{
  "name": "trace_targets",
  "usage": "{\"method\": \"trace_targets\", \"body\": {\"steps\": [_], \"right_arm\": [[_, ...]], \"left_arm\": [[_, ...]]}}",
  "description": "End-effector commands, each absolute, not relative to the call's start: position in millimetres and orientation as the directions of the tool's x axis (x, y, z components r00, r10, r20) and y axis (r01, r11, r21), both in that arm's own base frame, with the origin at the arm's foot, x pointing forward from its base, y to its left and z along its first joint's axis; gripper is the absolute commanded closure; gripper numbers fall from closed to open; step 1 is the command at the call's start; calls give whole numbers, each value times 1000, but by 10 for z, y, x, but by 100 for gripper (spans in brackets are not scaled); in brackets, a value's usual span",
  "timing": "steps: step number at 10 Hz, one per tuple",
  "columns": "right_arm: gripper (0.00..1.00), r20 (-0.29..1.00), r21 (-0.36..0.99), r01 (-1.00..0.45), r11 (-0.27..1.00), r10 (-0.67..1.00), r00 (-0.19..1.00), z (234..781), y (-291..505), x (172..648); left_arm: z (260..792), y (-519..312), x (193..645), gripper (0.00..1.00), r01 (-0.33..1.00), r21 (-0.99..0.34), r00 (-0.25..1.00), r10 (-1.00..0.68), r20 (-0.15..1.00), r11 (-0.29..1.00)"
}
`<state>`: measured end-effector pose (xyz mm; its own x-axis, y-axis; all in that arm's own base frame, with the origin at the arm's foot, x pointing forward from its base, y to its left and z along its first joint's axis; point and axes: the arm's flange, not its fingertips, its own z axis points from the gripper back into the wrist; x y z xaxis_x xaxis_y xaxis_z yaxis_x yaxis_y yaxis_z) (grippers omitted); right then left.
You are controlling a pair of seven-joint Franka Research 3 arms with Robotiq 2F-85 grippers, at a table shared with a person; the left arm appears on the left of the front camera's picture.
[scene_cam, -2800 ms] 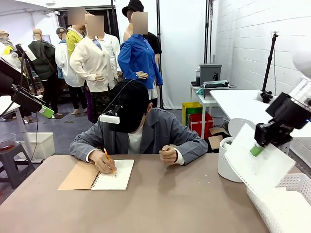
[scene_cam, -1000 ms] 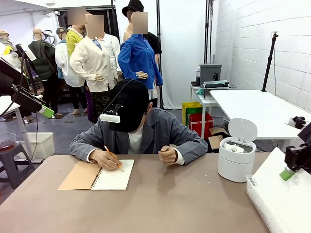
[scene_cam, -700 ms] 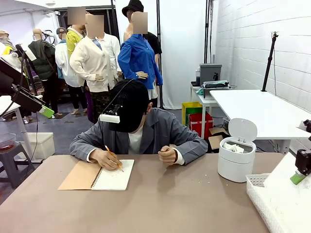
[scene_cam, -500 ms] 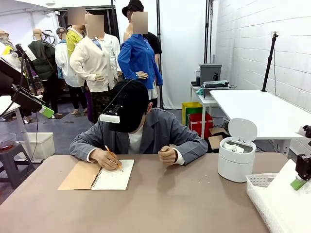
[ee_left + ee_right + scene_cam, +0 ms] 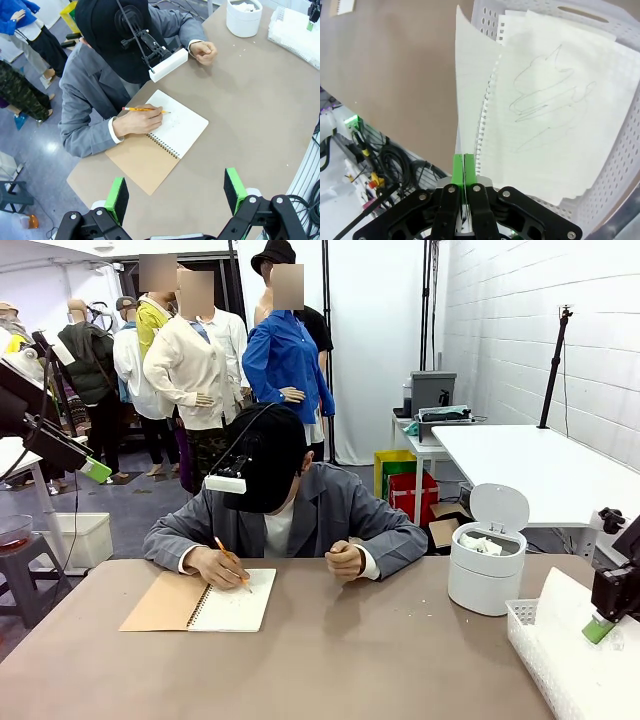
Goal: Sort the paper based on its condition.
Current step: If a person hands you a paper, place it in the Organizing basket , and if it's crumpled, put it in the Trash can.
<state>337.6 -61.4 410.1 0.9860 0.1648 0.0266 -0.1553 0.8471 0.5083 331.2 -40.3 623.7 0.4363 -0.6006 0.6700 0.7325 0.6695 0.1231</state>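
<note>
My right gripper [image 5: 598, 628] [image 5: 464, 165] is shut on the edge of a flat white sheet of paper [image 5: 562, 608] [image 5: 470, 95]. It holds the sheet over the white lattice basket [image 5: 533, 652] [image 5: 615, 185]. Flat sheets with pencil scribbles [image 5: 555, 110] lie in that basket. Crumpled paper [image 5: 485, 543] sits in a small round white bin [image 5: 485, 585] [image 5: 243, 22] with its lid up. My left gripper [image 5: 176, 192] hangs open high above the table, nothing between its green pads [image 5: 117, 197]. One such pad [image 5: 97, 471] shows at the far left.
A person across the table writes with a pencil in a spiral notebook [image 5: 235, 600] [image 5: 180, 127] with a tan cover. Their other hand [image 5: 348, 560] rests as a fist on the brown table [image 5: 370, 660]. Cables [image 5: 370, 175] hang below the table's near edge.
My right gripper has carried the sheet down and to the right onto the basket, then edged slightly back left. The person keeps writing. The left arm has not moved.
</note>
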Motion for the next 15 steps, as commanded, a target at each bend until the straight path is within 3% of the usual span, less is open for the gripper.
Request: {"method": "trace_targets", "body": {"steps": [1,6,7,12,15], "right_arm": [[100,21,487,-163,858,176,984,3648,-379,2811],[11,29,383,-150,912,151,988,3774,-453,2786],[0,35,361,-153,920,151,988,3802,-475,2788],[0,0,114,-207,972,209,978,4094,-667,2798],[0,86,77,-257,963,250,964,4356,-719,2837]], "left_arm": [[6241,-389,3322,0,730,124,435,-597,674,672],[6241,-389,3322,0,730,124,435,-597,674,672],[6241,-389,3322,0,730,124,435,-597,674,672],[6241,-389,3322,0,730,124,435,-597,674,672],[6241,-389,3322,0,730,124,435,-597,674,672]]}}
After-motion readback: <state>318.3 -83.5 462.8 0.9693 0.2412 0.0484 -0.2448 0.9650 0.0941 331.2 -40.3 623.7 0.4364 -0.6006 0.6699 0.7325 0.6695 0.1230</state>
